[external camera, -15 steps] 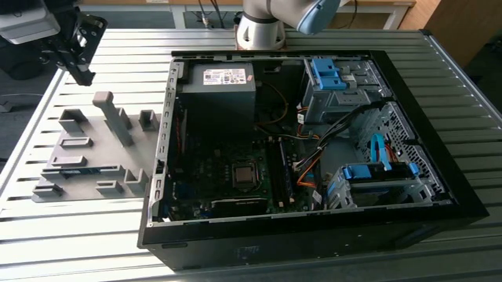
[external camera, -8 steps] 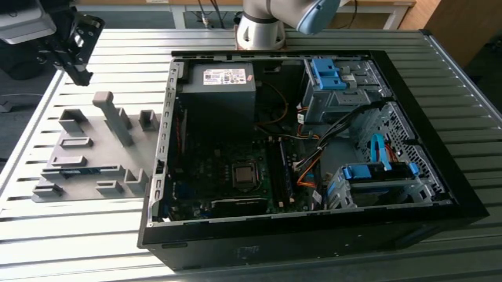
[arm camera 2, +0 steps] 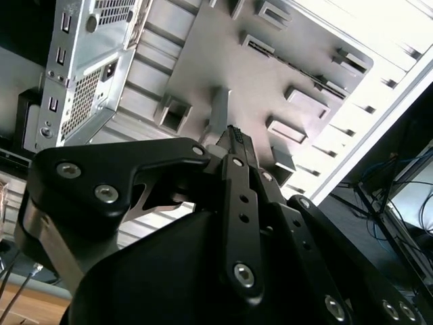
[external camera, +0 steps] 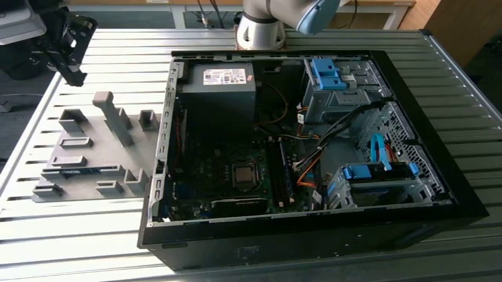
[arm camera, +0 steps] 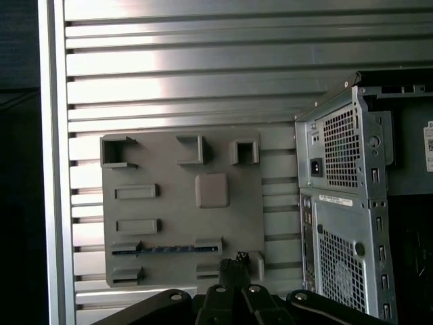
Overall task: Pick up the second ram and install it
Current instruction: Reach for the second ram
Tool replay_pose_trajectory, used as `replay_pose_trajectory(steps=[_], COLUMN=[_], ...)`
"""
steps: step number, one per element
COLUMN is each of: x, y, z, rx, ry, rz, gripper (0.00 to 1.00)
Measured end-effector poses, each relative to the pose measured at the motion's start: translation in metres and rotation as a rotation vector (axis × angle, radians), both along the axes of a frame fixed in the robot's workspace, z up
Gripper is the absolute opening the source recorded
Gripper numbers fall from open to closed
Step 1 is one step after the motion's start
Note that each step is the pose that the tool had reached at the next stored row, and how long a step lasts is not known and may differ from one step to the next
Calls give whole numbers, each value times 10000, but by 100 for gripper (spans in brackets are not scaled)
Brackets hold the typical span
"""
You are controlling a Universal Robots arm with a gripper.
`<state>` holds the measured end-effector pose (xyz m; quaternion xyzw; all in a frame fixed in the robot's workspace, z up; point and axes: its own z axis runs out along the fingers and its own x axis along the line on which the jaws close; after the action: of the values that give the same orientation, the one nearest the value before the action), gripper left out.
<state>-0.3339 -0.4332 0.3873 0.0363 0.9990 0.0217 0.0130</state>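
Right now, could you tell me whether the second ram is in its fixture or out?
In: the second ram sits on edge between slot blocks on the grey fixture plate.

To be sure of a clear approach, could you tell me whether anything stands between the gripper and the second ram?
Nothing visible does. The second ram lies uncovered in its holders on the grey fixture plate, and the gripper hangs above the plate. The tall post stands apart from the ram.
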Motion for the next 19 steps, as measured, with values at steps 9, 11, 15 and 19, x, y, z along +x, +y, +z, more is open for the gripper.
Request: replay_pose_trajectory(steps=[9,11,15,19], x=[-257,-319,-442,-497], y=[-141,-147,-152,-166], z=[-35,-41,-52,-74], rx=[1,0,0,2], ry=[-1,0,2,61], rz=[-1,0,-1,0], gripper=[11,11,11,11])
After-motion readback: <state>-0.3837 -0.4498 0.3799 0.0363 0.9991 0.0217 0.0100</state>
